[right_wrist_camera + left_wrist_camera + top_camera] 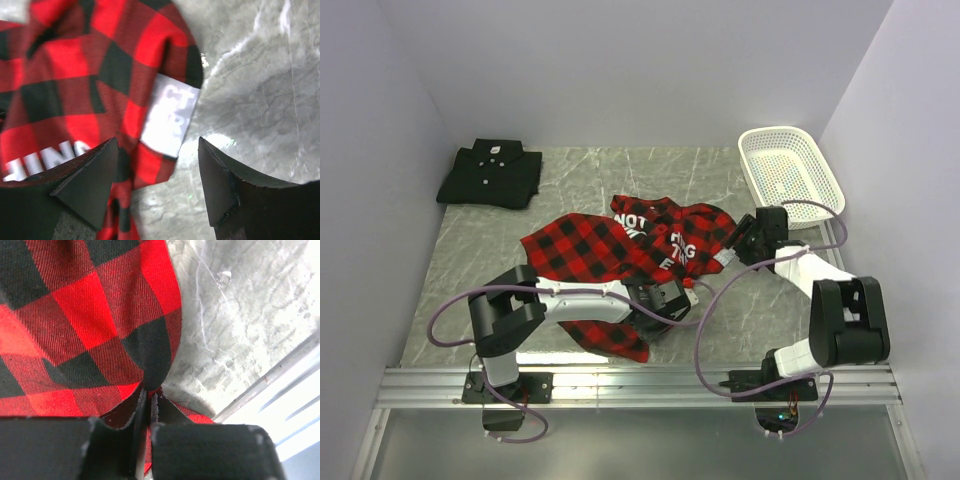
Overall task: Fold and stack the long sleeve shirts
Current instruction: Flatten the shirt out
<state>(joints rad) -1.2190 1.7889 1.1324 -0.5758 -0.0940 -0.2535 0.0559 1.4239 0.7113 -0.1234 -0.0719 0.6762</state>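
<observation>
Black cloth comes first: the black shirt lies folded, collar up, in the far left corner of the table, well apart from everything else. Toward the middle, the plaid shirt is spread out crumpled, with its white letters facing up and one part trailing toward the near edge. The left gripper is clenched there on a thin fold of plaid near the hem, and cloth bulges out above the jaws. At the shirt's right edge the right gripper stands released. Its jaws are wide and straddle the border where a white label is sewn, gripping nothing. The basket sits at the far right, apart from the shirt. The left pinch looks shallow, so a pull could let the fold slip free. The right jaws may close on only the label or on bare table. With only one side held, lifting would probably drag and twist the shirt rather than spread it flat.
</observation>
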